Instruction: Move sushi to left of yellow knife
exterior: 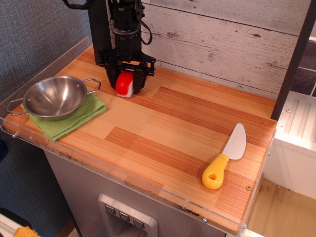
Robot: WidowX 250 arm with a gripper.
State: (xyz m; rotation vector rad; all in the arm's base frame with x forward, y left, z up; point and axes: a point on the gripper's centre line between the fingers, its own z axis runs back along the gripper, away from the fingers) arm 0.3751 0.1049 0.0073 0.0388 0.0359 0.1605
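The sushi [124, 84], red top on a white base, lies on the wooden counter near the back left. My black gripper [125, 84] has come down over it, with one finger on each side of the sushi. The jaws look open, with each finger right against the sushi, and it still rests on the counter. The yellow knife [224, 159] lies at the front right, its yellow handle toward the front edge and its white blade pointing to the back.
A steel bowl [53, 97] sits on a green cloth [84, 114] at the left edge. A whitewashed plank wall [222, 44] runs along the back. A dark post [291, 64] stands at the right. The counter [163, 133] has a clear plastic rim in front.
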